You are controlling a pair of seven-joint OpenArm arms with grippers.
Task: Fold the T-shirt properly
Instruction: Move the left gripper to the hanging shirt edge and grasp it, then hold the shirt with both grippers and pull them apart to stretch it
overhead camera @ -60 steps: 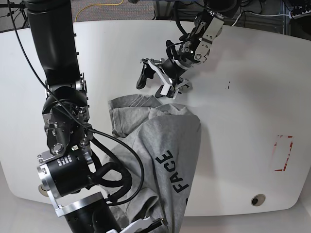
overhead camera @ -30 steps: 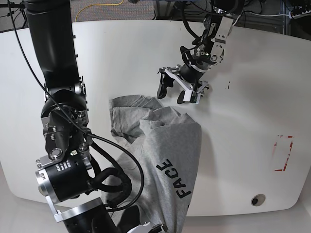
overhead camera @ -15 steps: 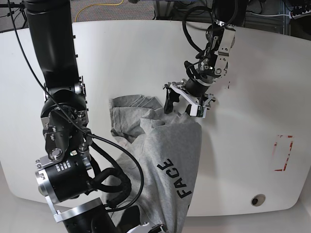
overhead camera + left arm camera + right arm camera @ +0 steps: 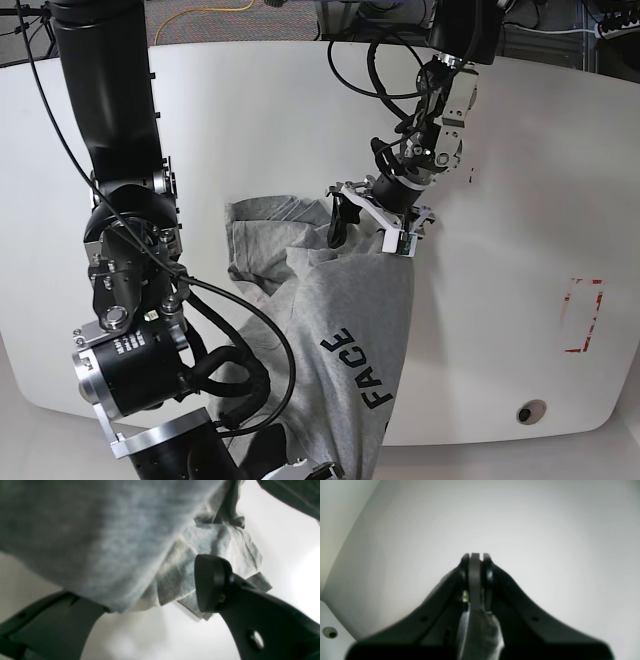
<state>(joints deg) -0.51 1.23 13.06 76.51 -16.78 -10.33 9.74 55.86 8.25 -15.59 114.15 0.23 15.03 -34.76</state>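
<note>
A grey T-shirt (image 4: 345, 300) printed with "FACE" lies bunched on the white table (image 4: 500, 250) with its near end held up by my right gripper. My left gripper (image 4: 368, 225) is at the shirt's far fold, open, one finger on each side of the raised cloth. The left wrist view shows that gripper (image 4: 140, 597) with its fingers (image 4: 212, 582) spread wide and the shirt's crumpled fabric (image 4: 175, 575) between them, not pinched. My right gripper (image 4: 475, 562) is shut on a thin strip of the grey T-shirt (image 4: 477, 630), above the table top.
The right arm's thick black column (image 4: 125, 250) and its cables fill the left side of the base view. A red-outlined mark (image 4: 583, 315) and a round hole (image 4: 531, 411) sit at the table's right. Cables lie beyond the far edge.
My left gripper has come toward the front, from above the bare table onto the shirt's far fold, still open. The right gripper has kept its grip.
</note>
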